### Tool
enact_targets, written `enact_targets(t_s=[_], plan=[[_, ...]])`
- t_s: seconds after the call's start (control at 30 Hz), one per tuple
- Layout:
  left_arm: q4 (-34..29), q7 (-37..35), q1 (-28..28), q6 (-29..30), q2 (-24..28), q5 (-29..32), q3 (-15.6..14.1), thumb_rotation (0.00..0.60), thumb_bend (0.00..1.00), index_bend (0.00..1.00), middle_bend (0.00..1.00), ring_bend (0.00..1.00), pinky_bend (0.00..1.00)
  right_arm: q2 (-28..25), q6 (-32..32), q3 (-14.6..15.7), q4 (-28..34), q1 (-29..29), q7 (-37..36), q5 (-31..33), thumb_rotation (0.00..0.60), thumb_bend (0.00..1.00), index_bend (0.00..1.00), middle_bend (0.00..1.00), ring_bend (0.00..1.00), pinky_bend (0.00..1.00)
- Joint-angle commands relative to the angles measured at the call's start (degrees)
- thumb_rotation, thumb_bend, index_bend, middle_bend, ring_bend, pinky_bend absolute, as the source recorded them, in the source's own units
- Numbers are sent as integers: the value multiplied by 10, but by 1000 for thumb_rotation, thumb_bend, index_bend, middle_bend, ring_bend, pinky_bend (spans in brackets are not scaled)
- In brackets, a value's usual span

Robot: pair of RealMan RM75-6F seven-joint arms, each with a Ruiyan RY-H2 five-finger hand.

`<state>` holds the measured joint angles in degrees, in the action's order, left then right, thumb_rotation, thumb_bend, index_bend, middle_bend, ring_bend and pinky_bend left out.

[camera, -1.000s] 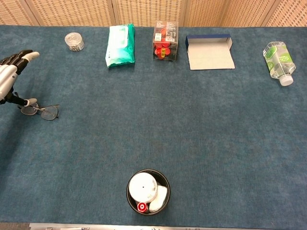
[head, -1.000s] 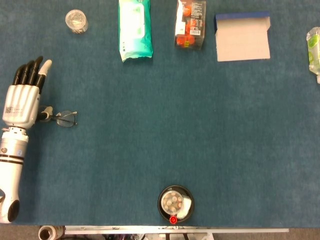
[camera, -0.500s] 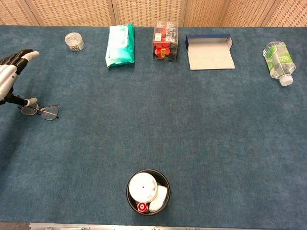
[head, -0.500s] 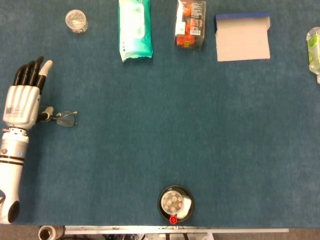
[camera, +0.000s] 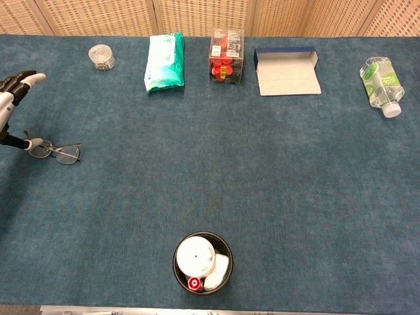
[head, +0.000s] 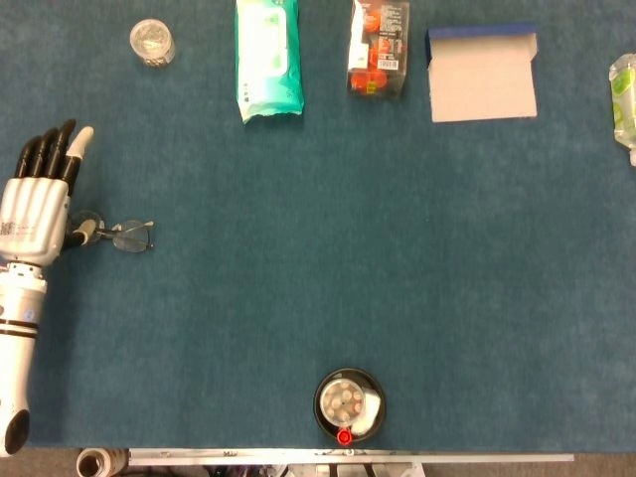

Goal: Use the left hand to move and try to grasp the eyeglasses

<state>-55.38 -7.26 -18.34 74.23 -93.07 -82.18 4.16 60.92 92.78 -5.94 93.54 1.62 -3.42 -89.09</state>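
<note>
The eyeglasses point(head: 119, 236) point(camera: 58, 152) are thin wire-framed and lie flat on the blue cloth at the far left. My left hand point(head: 38, 202) point(camera: 9, 105) is flat, palm down, just left of them, fingers stretched out toward the far side. Its thumb tip reaches sideways to the left lens of the glasses and looks to touch it. Nothing is held in the hand. The right hand shows in neither view.
Along the far edge stand a small clear jar point(head: 152, 42), a green wipes pack point(head: 266, 58), a clear box of red items point(head: 379, 48), an open white box point(head: 482, 72) and a bottle point(camera: 380, 77). A black cup point(head: 350, 404) sits near the front edge.
My left hand has slid a little to the left, toward the table's edge. The eyeglasses lie where they were.
</note>
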Motion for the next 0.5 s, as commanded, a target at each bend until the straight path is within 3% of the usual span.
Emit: enact_targets(t_s=[0.03, 0.5], plan=[[5, -5, 0, -6, -3, 2, 0, 600, 144, 0, 0, 0, 66, 0, 0, 1, 0, 0, 0, 0, 600, 655, 440, 436, 413, 550], [54, -25, -7, -29, -34, 3, -2, 600, 144, 0, 0, 0, 66, -2, 5, 0, 1, -2, -3, -1, 600, 654, 440, 436, 413, 550]])
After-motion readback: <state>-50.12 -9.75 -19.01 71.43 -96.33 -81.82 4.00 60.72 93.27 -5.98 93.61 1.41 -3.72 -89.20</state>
